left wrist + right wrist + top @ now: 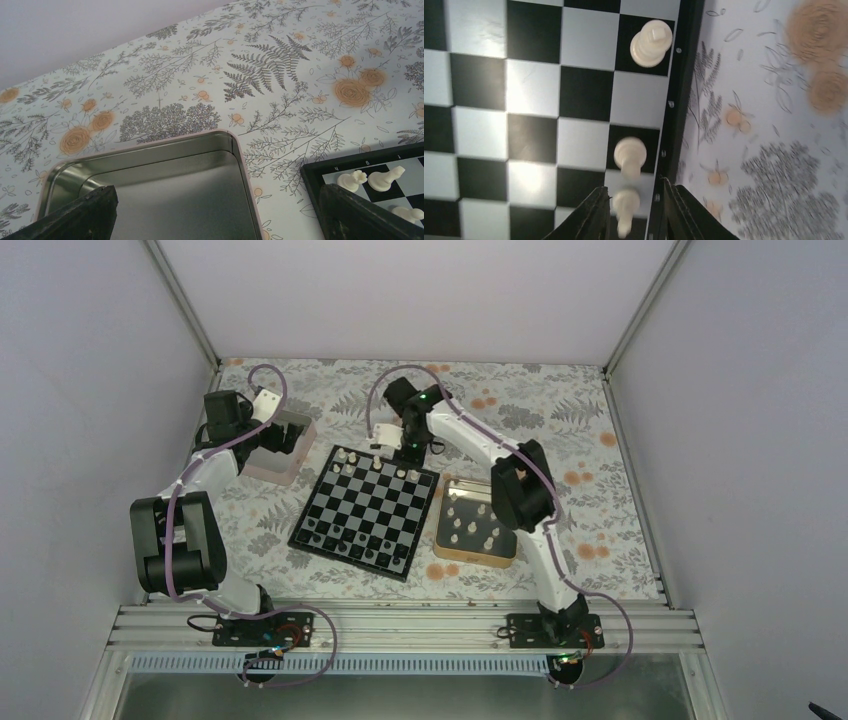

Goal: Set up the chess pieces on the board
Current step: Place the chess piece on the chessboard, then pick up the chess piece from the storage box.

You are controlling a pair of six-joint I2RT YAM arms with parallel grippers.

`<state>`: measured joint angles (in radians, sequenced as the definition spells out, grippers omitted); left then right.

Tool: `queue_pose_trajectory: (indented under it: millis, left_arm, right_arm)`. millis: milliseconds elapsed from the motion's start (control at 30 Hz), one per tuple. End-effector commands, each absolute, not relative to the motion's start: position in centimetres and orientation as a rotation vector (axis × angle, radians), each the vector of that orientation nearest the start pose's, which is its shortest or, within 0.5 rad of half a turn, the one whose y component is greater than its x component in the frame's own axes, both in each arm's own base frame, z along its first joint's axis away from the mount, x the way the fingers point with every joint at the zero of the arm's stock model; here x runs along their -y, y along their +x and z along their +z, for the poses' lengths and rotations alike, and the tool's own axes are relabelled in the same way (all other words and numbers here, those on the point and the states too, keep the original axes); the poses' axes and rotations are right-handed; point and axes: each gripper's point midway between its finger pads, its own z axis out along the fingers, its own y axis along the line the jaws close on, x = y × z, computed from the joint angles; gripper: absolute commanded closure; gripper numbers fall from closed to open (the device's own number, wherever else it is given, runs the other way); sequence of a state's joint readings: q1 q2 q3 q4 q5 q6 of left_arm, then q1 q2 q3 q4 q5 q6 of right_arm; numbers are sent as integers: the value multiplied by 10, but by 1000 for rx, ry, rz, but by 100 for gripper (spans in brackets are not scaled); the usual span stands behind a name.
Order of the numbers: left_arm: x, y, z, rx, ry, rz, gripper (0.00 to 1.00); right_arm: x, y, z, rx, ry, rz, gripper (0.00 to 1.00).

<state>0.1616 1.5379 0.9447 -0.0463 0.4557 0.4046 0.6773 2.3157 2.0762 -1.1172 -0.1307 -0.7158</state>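
R gripper (634,186) sits low over the board (368,508), at its far edge, upper centre of the top view. On the R wrist cam, bottom centre, a white piece (625,206) stands between the two fingers, on the row right beside the black border. The jaws are parted with a sliver of gap each side. It's blurry, but this reads as a let-go, not a pinch.

Same row, higher in that view: a 2nd white piece (630,155) on the very next square, then one bare square, then a 3rd (651,42).

Step in hand, I'd say: seating a white man on the back row.

Next move calls for a straight lift, no sideways drift. The neighbour is just beside the fingers and would tip easily. Then over to the gold tin (472,560), right of centre in the top view, where more white pieces (470,525) wait. Plenty left to place, so the task looks well short of done.

L gripper (216,187) is spread wide with nothing between the fingers. It hangs over the pinkish tin (235,150), upper left of the top view. A board corner shows at lower right of its wrist cam.
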Motion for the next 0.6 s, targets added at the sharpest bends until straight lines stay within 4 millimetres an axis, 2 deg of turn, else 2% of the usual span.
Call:
queue_pose_trajectory:
  millis: [0, 100, 200, 300, 400, 567]
  left_arm:
    - [6, 435, 161, -2058, 517, -178, 0]
    - [5, 435, 162, -2058, 516, -174, 0]
    - [5, 436, 162, -2056, 514, -172, 0]
    - [4, 437, 162, -2058, 511, -170, 0]
    - [3, 438, 160, -2064, 504, -167, 0]
    - [0, 440, 159, -2068, 496, -152, 0]
  right_arm:
    - [-306, 378, 137, -2179, -1766, 199, 69]
    - [-268, 369, 145, -2231, -1714, 175, 69]
    - [-225, 355, 139, -2318, -1649, 137, 69]
    - [-193, 328, 127, -2416, -1624, 144, 68]
    - [-170, 303, 115, -2477, -1599, 115, 68]
    - [-148, 284, 103, -2512, -1550, 86, 68]
